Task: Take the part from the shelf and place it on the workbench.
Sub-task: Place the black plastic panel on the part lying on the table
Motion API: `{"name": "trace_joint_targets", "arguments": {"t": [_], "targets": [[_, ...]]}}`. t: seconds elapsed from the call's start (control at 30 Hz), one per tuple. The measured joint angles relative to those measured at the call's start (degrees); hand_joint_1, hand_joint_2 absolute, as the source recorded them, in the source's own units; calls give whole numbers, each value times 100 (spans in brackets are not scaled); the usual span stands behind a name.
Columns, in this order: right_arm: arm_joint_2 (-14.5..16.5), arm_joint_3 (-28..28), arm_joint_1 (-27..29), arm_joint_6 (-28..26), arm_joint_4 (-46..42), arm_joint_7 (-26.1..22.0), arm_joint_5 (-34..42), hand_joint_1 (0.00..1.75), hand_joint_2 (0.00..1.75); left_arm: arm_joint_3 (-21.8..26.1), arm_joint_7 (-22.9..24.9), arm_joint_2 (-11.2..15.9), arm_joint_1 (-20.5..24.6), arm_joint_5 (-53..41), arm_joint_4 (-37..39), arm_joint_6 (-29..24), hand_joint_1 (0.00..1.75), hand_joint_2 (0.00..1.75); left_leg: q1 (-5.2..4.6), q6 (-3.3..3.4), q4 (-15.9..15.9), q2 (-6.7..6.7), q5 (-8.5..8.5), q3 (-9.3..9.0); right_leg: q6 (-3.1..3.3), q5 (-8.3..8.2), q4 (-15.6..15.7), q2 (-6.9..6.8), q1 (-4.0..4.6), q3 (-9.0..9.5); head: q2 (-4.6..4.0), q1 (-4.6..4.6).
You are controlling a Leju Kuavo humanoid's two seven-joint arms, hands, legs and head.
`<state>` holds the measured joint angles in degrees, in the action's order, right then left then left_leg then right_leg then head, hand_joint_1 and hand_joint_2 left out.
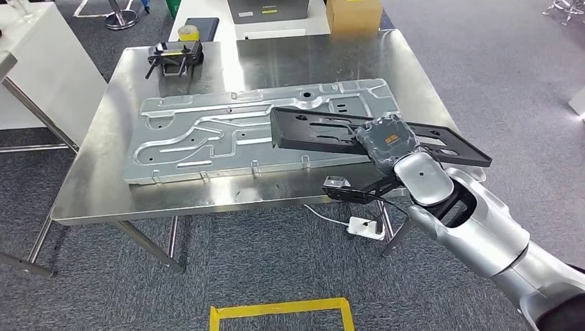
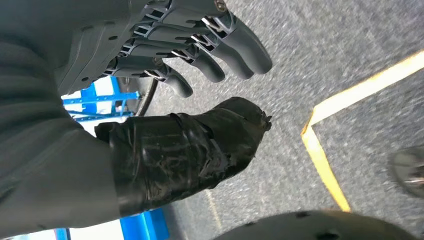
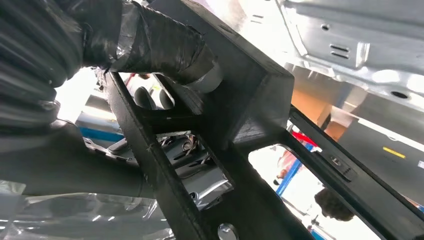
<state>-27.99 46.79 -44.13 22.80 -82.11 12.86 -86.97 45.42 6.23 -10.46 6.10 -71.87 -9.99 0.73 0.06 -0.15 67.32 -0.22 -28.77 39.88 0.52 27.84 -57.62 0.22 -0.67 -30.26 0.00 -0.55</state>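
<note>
A long flat black part (image 1: 324,131) with slots lies tilted over the right side of the steel workbench (image 1: 96,186); its far end overhangs the table's right edge. My right hand (image 1: 388,143) grips this part near its middle. In the right wrist view the taped thumb (image 3: 150,45) presses on the black part (image 3: 240,120), with the fingers wrapped under the frame. The part's left end reaches over a large stamped metal panel (image 1: 207,134) lying on the bench. My left hand (image 2: 200,55) hangs above the carpet, fingers apart, holding nothing.
A black fixture with yellow tape (image 1: 174,55) sits at the bench's far left corner. A cardboard box (image 1: 353,14) and a dark tray stand on the table behind. A white power strip (image 1: 365,227) lies under the bench. Yellow floor tape (image 1: 279,310) marks the carpet in front.
</note>
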Motion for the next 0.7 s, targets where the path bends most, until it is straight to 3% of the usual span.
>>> {"name": "trace_joint_targets", "arguments": {"t": [0.03,0.07,0.17,0.23,0.3,0.37,0.43,0.47,0.5,0.57,0.63,0.7], "targets": [[2,2,1,-12,24,1,-13,175,175,0,4,3,-3,-1,0,2,0,175,-16,40,-373,-3,288,-96,-17,53,6,2,-2,77,0,4],[7,4,-2,-23,49,1,-31,175,175,0,9,10,-4,-1,0,4,0,175,-42,81,-644,-5,434,-159,-41,97,18,6,-4,128,0,5],[19,7,8,-42,107,-2,-75,175,175,0,16,26,1,-8,0,11,0,175,-96,211,-930,-20,434,-254,-150,141,32,23,6,224,0,7],[22,7,15,-47,126,-7,-91,175,175,0,20,23,-8,-14,0,17,0,175,-77,294,-1021,-21,489,-402,-212,143,-69,27,14,259,0,14],[25,7,-8,-50,146,-11,-105,175,175,0,24,21,3,-19,0,20,0,175,-58,349,-1042,-15,466,-533,-259,259,-474,22,5,42,0,35],[30,8,0,-39,174,-21,-115,175,175,-1,25,21,19,-34,0,21,0,175,-51,375,-1049,-17,401,-612,-305,515,-1178,14,-1,-454,0,57],[42,15,50,-22,206,-38,-121,175,175,-2,28,21,19,-51,0,21,0,175,-51,370,-1043,-31,300,-711,-328,692,-1590,10,-3,-877,0,59],[50,24,73,-17,224,-46,-125,175,175,-2,29,21,12,-55,0,21,0,175,-51,362,-1036,-37,239,-780,-324,642,-1526,7,-4,-960,0,60],[57,38,89,-16,241,-50,-127,175,175,-2,32,21,5,-57,0,21,0,175,-51,351,-1030,-42,174,-859,-315,479,-1304,3,-4,-962,0,59],[66,70,103,-17,275,-55,-135,175,175,-2,34,15,-7,-63,0,22,0,175,-54,312,-1021,-43,36,-1021,-278,-118,-592,-14,7,-831,0,57],[74,95,119,-17,307,-60,-148,175,175,-3,34,9,3,-66,0,23,0,175,-63,250,-1020,-45,-73,-1101,-207,-489,-122,-28,37,-721,0,46],[89,105,141,-17,331,-66,-156,175,175,-4,32,8,18,-67,0,23,0,175,-69,188,-1000,-45,-121,-1120,-108,-483,-53,-19,58,-684,0,34]]}}
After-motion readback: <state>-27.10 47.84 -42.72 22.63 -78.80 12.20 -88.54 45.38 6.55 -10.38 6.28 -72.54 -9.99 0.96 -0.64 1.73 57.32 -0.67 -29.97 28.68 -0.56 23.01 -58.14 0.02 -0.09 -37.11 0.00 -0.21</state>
